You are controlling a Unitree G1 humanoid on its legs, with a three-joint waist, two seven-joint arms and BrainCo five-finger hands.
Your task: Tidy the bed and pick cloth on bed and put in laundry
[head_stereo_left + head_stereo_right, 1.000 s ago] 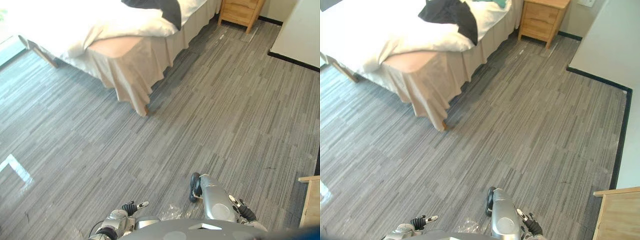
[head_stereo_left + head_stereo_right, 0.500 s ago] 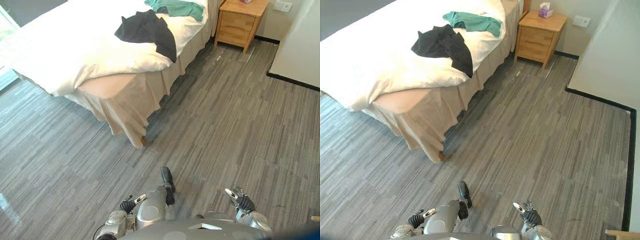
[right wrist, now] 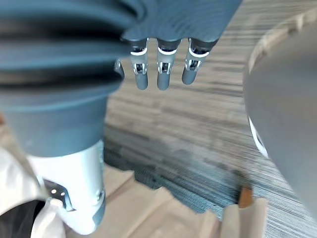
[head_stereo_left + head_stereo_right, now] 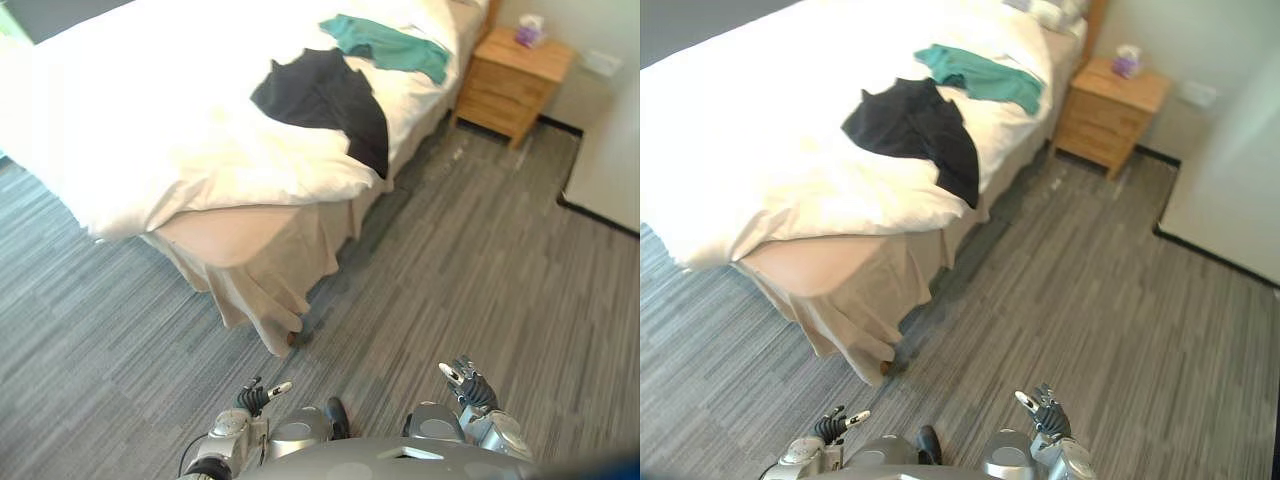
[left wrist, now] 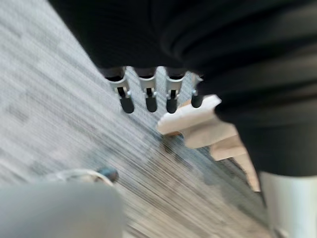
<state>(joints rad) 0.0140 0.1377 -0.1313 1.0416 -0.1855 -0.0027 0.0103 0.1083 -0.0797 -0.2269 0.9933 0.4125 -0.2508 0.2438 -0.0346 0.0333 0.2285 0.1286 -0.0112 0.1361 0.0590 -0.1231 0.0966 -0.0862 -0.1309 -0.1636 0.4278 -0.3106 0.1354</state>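
A black cloth [image 4: 322, 98] lies crumpled on the white duvet of the bed [image 4: 140, 130], near its right side. Beyond it a green cloth [image 4: 388, 44] is spread out toward the head of the bed. The duvet hangs unevenly over the near corner, above the beige bed skirt [image 4: 256, 288]. Both hands hang low over the grey floor, well short of the bed. My left hand [image 4: 254, 397] is open with straight fingers [image 5: 148, 97] and holds nothing. My right hand [image 4: 467, 387] is open too, its fingers [image 3: 161, 69] straight and empty.
A wooden nightstand [image 4: 1110, 112] with a tissue box [image 4: 1127, 60] stands right of the bed's head. A white wall [image 4: 1230, 200] with a black skirting runs along the right. Grey striped carpet [image 4: 480, 260] stretches between me and the bed.
The whole view has shifted: the bed now sits nearer and more fully in view, with both cloths showing. The cloths themselves have not moved. Both hands stay low and empty.
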